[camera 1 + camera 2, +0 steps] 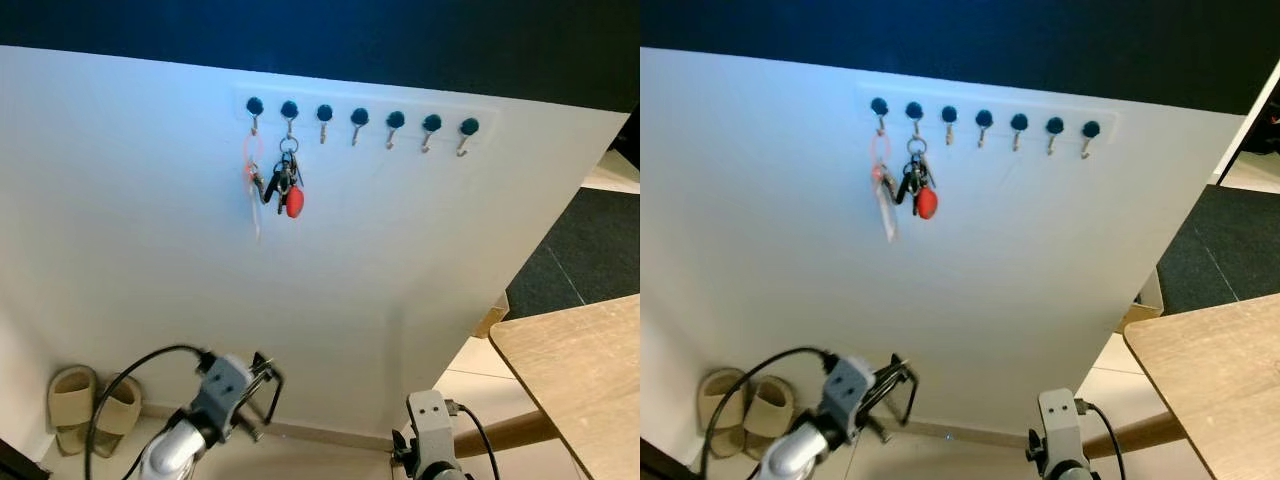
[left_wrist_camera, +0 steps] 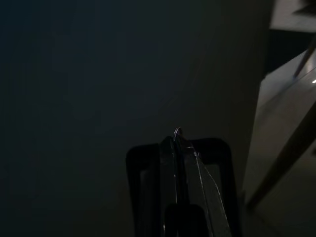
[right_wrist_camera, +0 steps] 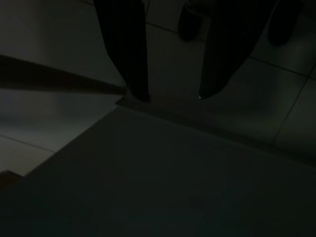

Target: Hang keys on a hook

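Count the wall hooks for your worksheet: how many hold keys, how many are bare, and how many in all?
Hooks holding keys: 2, the first with a pink-ringed set and the second with a bunch bearing a red fob.
Bare hooks: 5, from the third to the last.
Total: 7 hooks.

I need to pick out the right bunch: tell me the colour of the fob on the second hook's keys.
Red: the fob hangs below the dark keys, clearest in the left eye view.
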### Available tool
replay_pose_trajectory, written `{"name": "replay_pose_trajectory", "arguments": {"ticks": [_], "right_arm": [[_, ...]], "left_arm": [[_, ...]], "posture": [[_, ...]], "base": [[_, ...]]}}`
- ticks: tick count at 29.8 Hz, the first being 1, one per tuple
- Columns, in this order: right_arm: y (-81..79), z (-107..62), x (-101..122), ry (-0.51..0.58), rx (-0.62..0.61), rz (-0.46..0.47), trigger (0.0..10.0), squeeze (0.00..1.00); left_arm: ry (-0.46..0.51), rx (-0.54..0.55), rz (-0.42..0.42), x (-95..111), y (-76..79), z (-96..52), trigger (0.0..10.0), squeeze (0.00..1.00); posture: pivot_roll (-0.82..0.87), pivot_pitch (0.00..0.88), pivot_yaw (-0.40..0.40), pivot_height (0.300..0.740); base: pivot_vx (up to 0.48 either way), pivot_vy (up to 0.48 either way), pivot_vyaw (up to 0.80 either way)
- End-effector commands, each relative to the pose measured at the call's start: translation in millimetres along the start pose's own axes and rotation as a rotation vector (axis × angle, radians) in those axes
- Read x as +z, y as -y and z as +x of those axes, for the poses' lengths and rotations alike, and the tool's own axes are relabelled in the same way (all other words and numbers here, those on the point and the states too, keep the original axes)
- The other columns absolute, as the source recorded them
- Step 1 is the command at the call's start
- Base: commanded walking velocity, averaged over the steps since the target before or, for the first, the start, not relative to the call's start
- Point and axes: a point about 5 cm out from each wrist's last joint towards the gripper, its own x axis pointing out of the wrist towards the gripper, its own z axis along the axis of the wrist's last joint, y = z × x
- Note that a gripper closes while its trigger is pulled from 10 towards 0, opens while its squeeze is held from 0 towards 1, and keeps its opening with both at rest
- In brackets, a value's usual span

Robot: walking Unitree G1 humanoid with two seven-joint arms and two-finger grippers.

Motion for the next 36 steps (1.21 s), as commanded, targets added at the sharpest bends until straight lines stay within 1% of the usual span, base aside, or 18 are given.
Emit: {"name": "replay_pose_trajectory", "arguments": {"ticks": [1, 3, 4, 5, 7, 8, 9, 10, 13, 14, 16, 17, 19, 20, 22, 27, 32, 36], "right_arm": [[-0.1, -0.3, 4, 0.04, 0.013, -0.013, 10.0, 0.0], [-2.5, 1.1, 16, 0.123, 0.039, -0.027, 10.0, 0.0], [-2.5, 1.1, 16, 0.123, 0.039, -0.027, 10.0, 0.0], [-2.7, 0.5, 26, 0.21, 0.06, -0.036, 10.0, 0.0], [-1.3, -1.2, 34, 0.28, 0.07, -0.026, 10.0, 0.0], [-1.3, -1.2, 34, 0.28, 0.07, -0.026, 10.0, 0.0], [2.5, -4.0, 46, 0.379, 0.061, -0.009, 10.0, 0.0], [2.5, -4.0, 46, 0.379, 0.061, -0.009, 10.0, 0.0], [6.1, -6.8, 74, 0.541, 0.04, 0.045, 10.0, 0.0], [6.1, -6.8, 74, 0.541, 0.04, 0.045, 10.0, 0.0], [6.4, -9.3, 100, 0.666, 0.022, 0.07, 10.0, 0.0], [6.4, -9.3, 100, 0.666, 0.022, 0.07, 10.0, 0.0], [4.1, -12.7, 122, 0.763, 0.016, 0.097, 10.0, 0.0], [4.1, -12.7, 122, 0.763, 0.016, 0.097, 10.0, 0.0], [2.0, -17.4, 139, 0.845, 0.013, 0.111, 10.0, 0.0], [-2.4, -25.4, 156, 0.927, 0.037, 0.119, 10.0, 0.0], [-10.8, -34.7, 172, 0.993, 0.095, 0.091, 10.0, 0.0], [-15.2, -38.8, 181, 1.022, 0.115, 0.095, 10.0, 0.0]], "left_arm": [[0.052, -0.103, 0.024, 19, 1.0, 11.8, 10.0, 0.0], [0.102, -0.167, 0.051, 38, -1.2, 23.7, 10.0, 0.0], [0.102, -0.167, 0.051, 38, -1.2, 23.7, 10.0, 0.0], [0.143, -0.213, 0.068, 56, -3.6, 33.9, 10.0, 0.0], [0.162, -0.258, 0.084, 71, -6.1, 42.5, 10.0, 0.0], [0.162, -0.258, 0.084, 71, -6.1, 42.5, 10.0, 0.0], [0.172, -0.296, 0.109, 86, -10.1, 50.6, 10.0, 0.0], [0.172, -0.296, 0.109, 86, -10.1, 50.6, 10.0, 0.0], [0.182, -0.318, 0.13, 108, -18.0, 62.5, 10.0, 0.0], [0.182, -0.318, 0.13, 108, -18.0, 62.5, 10.0, 0.0], [0.208, -0.311, 0.134, 127, -24.4, 70.8, 10.0, 0.0], [0.208, -0.311, 0.134, 127, -24.4, 70.8, 10.0, 0.0], [0.275, -0.257, 0.125, 150, -33.4, 78.5, 10.0, 0.0], [0.275, -0.257, 0.125, 150, -33.4, 78.5, 10.0, 0.0], [0.339, -0.22, 0.119, 175, -42.0, 81.3, 10.0, 0.0], [0.391, -0.158, 0.131, 196, -57.8, 79.0, 10.0, 0.0], [0.43, -0.1, 0.14, 212, -70.4, 75.1, 10.0, 0.0], [0.452, -0.094, 0.143, 219, -73.3, 73.1, 10.0, 0.0]], "posture": [[0.07, 0.026, -0.066, 0.74], [0.07, 0.028, -0.065, 0.74], [0.07, 0.028, -0.065, 0.74], [0.07, 0.03, -0.063, 0.74], [0.07, 0.035, -0.058, 0.74], [0.07, 0.035, -0.058, 0.74], [0.07, 0.037, -0.056, 0.74], [0.07, 0.037, -0.056, 0.74], [0.06, 0.044, -0.049, 0.74], [0.06, 0.044, -0.049, 0.74], [0.06, 0.045, -0.043, 0.74], [0.06, 0.045, -0.043, 0.74], [0.05, 0.048, -0.039, 0.74], [0.05, 0.048, -0.039, 0.74], [0.05, 0.05, -0.04, 0.74], [0.05, 0.053, -0.046, 0.74], [0.06, 0.053, -0.048, 0.74], [0.06, 0.053, -0.049, 0.74]], "base": [[0.0, 0.0, 0.0], [0.0, 0.0, 0.0], [0.0, 0.0, 0.0], [0.0, 0.0, 0.0], [0.0, 0.0, 0.0], [0.0, 0.0, 0.0], [0.0, 0.0, 0.0], [0.0, 0.0, 0.0], [0.0, 0.0, 0.0], [0.0, 0.0, 0.0], [0.0, 0.0, 0.0], [0.0, 0.0, 0.0], [0.0, 0.0, 0.0], [0.0, 0.0, 0.0], [0.0, 0.0, 0.0], [0.0, 0.0, 0.0], [0.0, 0.0, 0.0], [0.0, 0.0, 0.0]]}}
